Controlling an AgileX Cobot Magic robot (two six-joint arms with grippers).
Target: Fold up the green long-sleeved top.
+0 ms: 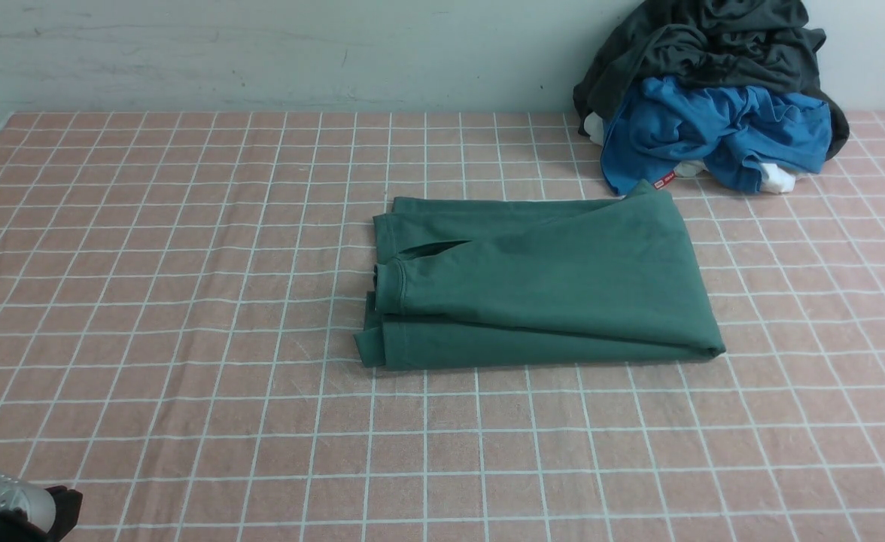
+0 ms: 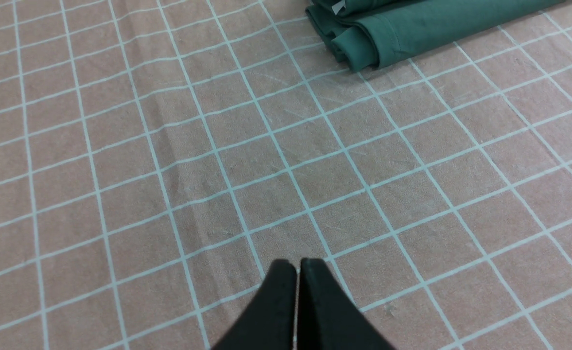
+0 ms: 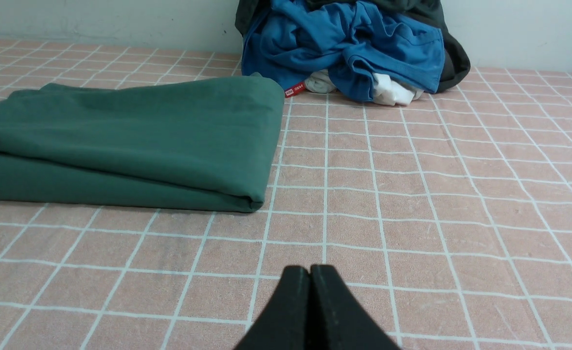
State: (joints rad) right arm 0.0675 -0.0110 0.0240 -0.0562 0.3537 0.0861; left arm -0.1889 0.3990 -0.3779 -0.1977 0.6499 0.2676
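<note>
The green long-sleeved top (image 1: pixel 548 282) lies folded into a flat rectangle in the middle of the pink checked cloth, with a cuffed sleeve end showing on its left side. The left wrist view catches its stacked hem edges (image 2: pixel 388 34); the right wrist view shows its folded right corner (image 3: pixel 135 141). My left gripper (image 2: pixel 296 265) is shut on nothing and hovers over bare cloth, well short of the top. My right gripper (image 3: pixel 310 270) is also shut and empty, over bare cloth near the top's right corner. In the front view only a bit of the left arm (image 1: pixel 13 512) shows at the bottom left corner.
A heap of clothes sits at the back right against the wall: a dark grey-black garment (image 1: pixel 713 45) over a bright blue one (image 1: pixel 713 132), with bits of white fabric. The blue one's red tag nearly touches the top's far right corner. The checked cloth (image 1: pixel 187 301) covers the table.
</note>
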